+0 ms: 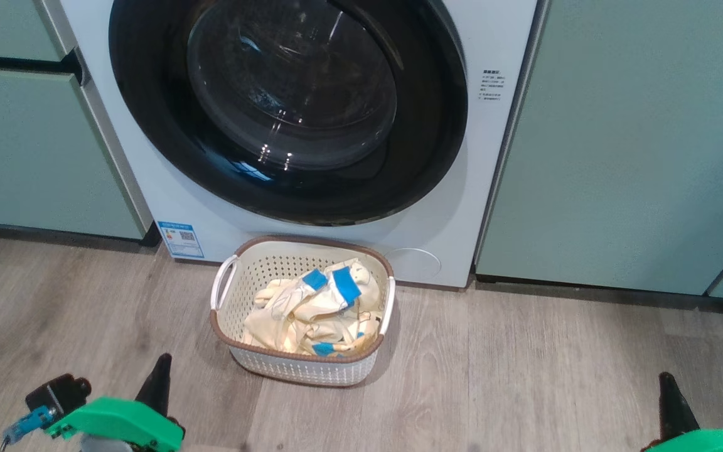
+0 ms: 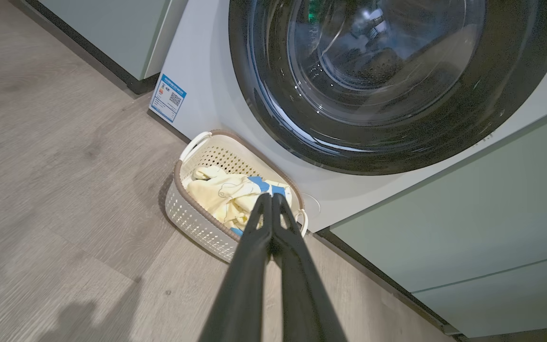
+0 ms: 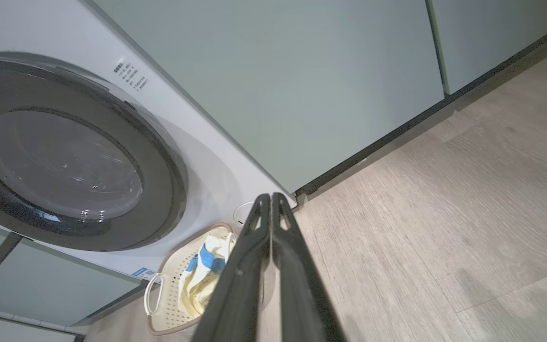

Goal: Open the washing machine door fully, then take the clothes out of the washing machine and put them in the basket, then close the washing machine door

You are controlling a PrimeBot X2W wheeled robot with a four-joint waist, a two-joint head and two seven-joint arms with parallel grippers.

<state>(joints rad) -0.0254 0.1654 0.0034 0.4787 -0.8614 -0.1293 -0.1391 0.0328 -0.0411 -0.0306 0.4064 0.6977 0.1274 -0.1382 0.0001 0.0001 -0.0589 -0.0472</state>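
One washing machine door (image 1: 148, 113) filled the upper part of the head view: a wide glossy black ring around a bulging clear glass bowl that caught small glints of light. It lay shut, flat against the front of the single white washing machine (image 1: 437, 207). Through the glass the left wrist view showed a dim patch of perforated drum. The machine carried two labels, a blue one (image 1: 181, 239) at its lower left corner and a small one with dark print (image 1: 492, 85) to the right of the door. A faint round cover (image 1: 415, 263) sat low on its right side.

One basket (image 1: 299, 370) stood on the grey wood-grain floor (image 1: 524, 364), just in front of the machine and below the door. It was cream, with perforated sides, a brown rim and two white handles, one at the left end and one at the right. The clothes (image 1: 311, 311) lay heaped inside it: soft cream fabric with several bright blue patches and thin dark lines. How many garments made up the heap could not be told.

Pale green cabinet panels (image 1: 637, 138) flanked the machine on both sides.

Both arms were low and near, well apart from the basket. The left fingers (image 1: 157, 376) (image 2: 261, 223) were pressed together and held nothing. The right fingers (image 1: 672, 402) (image 3: 264, 223) were likewise pressed together, with nothing between them.
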